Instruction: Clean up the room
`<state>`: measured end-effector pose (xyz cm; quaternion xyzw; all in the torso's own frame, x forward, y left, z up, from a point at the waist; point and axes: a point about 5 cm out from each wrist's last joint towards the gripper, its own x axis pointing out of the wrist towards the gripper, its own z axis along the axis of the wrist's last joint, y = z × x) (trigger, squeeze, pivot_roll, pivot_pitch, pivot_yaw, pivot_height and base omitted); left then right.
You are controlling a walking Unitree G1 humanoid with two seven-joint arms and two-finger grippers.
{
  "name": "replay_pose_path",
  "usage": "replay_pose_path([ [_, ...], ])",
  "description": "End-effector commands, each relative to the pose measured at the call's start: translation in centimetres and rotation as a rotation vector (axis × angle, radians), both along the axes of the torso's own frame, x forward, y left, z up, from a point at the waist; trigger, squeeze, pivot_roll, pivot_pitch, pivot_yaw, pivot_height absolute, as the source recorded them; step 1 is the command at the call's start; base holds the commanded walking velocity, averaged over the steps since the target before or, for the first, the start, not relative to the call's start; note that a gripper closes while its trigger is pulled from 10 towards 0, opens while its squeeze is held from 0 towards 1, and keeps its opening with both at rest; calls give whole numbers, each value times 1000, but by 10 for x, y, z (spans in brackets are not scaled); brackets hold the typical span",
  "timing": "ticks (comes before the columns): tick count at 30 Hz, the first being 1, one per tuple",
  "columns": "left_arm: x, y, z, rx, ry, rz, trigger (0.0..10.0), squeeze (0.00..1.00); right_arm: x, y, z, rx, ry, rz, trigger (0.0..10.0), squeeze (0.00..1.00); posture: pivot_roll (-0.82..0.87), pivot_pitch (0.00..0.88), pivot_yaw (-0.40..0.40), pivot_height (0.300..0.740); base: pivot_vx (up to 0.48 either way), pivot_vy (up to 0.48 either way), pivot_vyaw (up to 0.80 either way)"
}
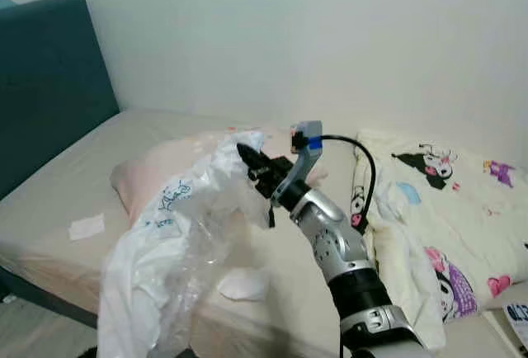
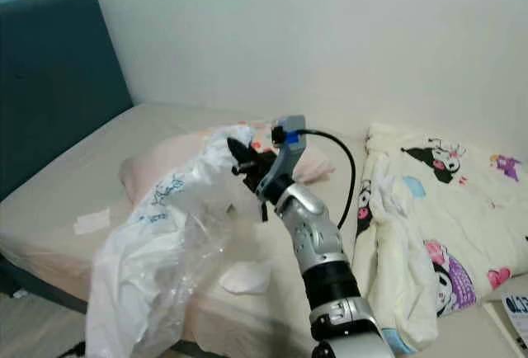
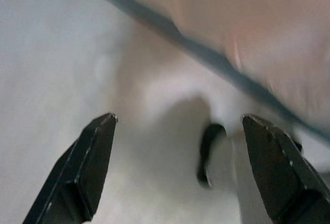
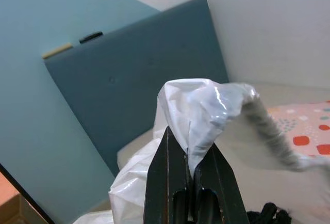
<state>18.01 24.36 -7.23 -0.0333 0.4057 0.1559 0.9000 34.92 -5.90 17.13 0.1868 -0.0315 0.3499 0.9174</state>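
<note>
Holding up a thin, crinkly white-and-clear plastic bag [image 1: 177, 242] by a pinch of its upper edge, right gripper [image 1: 250, 162] closed tight on the film, arm stretched out over the beige mattress [image 1: 58, 201]. Seen from the right wrist, black fingers [image 4: 167, 182] squeezed together with a fold of plastic bunched up between and above them. Rest of the bag drooping down from that pinch toward the near edge of the bed, half open and sagging.

Looks super light and floppy, zero stiffness, and slippery enough to slide out of a shallow grip. Probably best grabbed at the rim where the film is doubled over, not on the loose belly. Easy to tear on a hard yank too.

Left gripper [image 3: 178, 154] spread wide, nothing between the tips, pale blurry stuff behind it, hard to say what.

Still lying on the mattress: a flat white scrap of tissue [image 1: 87, 226] near the teal padded headboard [image 1: 45, 86], and a crumpled white wad [image 1: 244, 284] just beside the hanging bag. Both likely weightless, soft, fine to pinch anywhere.
</note>
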Motion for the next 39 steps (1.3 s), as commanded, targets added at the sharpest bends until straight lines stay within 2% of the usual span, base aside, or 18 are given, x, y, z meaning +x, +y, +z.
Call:
replay_pose_path([
  [1,14,15,12,21,-45,12,10000,0,0,-3,-1,-26,0,-15,10000,0,-24,0,-50,717,0,0,0],
  [5,18,16,14,26,-44,9,10000,0,3,-11,-8,-49,21,-63,10000,0,-27,0,-45,727,0,0,0],
  [7,16,11,11,21,-27,2,10000,0,6,-21,-17,-96,46,-107,10000,0,-25,0,-45,737,0,0,0],
  [11,5,9,4,12,29,2,10000,0,7,-32,-29,-147,86,-154,10000,0,-24,0,-52,740,0,0,0],
  [13,-4,7,-1,9,70,-4,10000,0,7,-37,-29,-121,72,-171,10000,0,-24,0,-55,740,0,0,0],
  [17,-9,5,-5,3,94,-7,10000,0,6,-37,-28,-134,54,-165,10000,0,-25,0,-61,740,0,0,0],
  [24,-10,-3,-8,-5,130,-17,10000,0,2,-21,-25,-160,8,-90,10000,0,-19,0,-65,740,0,0,771],
  [28,-9,-7,-9,-14,153,-10,10000,0,1,-15,-22,-133,-12,-65,10000,0,-19,0,-65,740,0,0,764],
  [36,0,-13,-7,4,181,-47,10000,0,-4,-12,-9,-50,-81,-26,10000,0,-18,0,-53,740,-476,0,763],
  [38,-12,-5,-10,9,190,-44,10000,0,-6,-10,-1,-21,-124,-3,10000,0,-20,0,-52,740,0,0,756],
  [39,-12,-5,-10,9,190,-44,10000,0,-6,-10,-1,-21,-124,-3,10000,0,-20,0,-52,740,0,0,756],
])
